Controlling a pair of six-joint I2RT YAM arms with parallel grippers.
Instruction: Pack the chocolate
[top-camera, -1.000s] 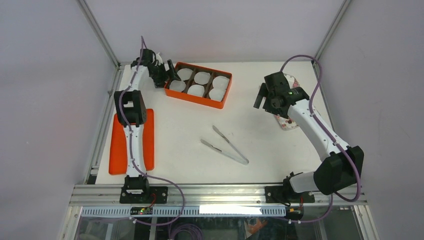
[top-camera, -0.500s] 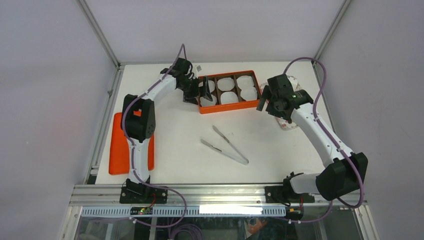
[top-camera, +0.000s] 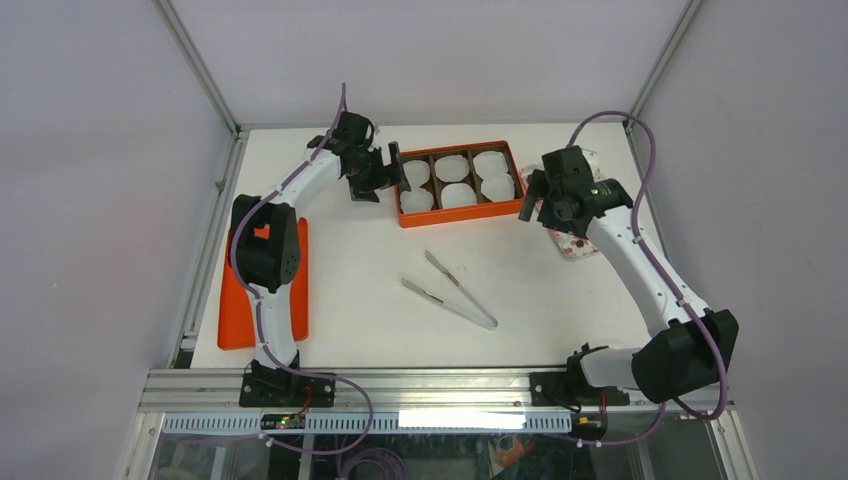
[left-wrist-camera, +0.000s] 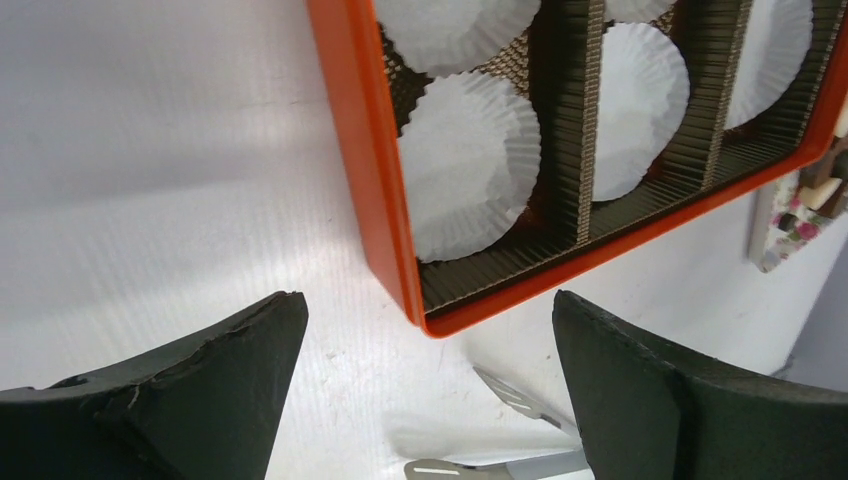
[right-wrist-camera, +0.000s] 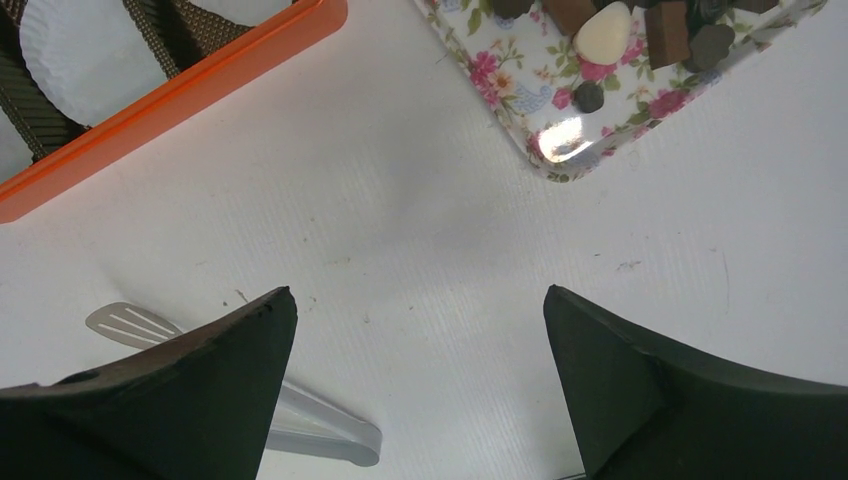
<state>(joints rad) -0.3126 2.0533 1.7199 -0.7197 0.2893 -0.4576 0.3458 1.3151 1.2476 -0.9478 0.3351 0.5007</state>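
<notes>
The chocolate (right-wrist-camera: 602, 30), small brown, dark and cream pieces, lies on a floral tray (right-wrist-camera: 560, 110) at the table's right; in the top view my right arm covers most of that tray (top-camera: 576, 248). An orange box (top-camera: 455, 217) with white paper cups (top-camera: 457, 195) in brown dividers sits at the back centre. My left gripper (top-camera: 385, 180) is open just left of the box, whose near corner (left-wrist-camera: 440, 322) shows between its fingers. My right gripper (top-camera: 527, 198) is open at the box's right end, over bare table (right-wrist-camera: 418, 290), holding nothing.
Metal tongs (top-camera: 450, 290) lie in the middle of the table, nearer than the box. A flat orange lid (top-camera: 235, 290) rests at the left edge under the left arm. Frame posts and grey walls close in the back and sides.
The orange box has slid from the back left to the back centre and turned, with the left gripper alongside it. That gripper then drew back a little to the left. The right gripper shifted slightly.
</notes>
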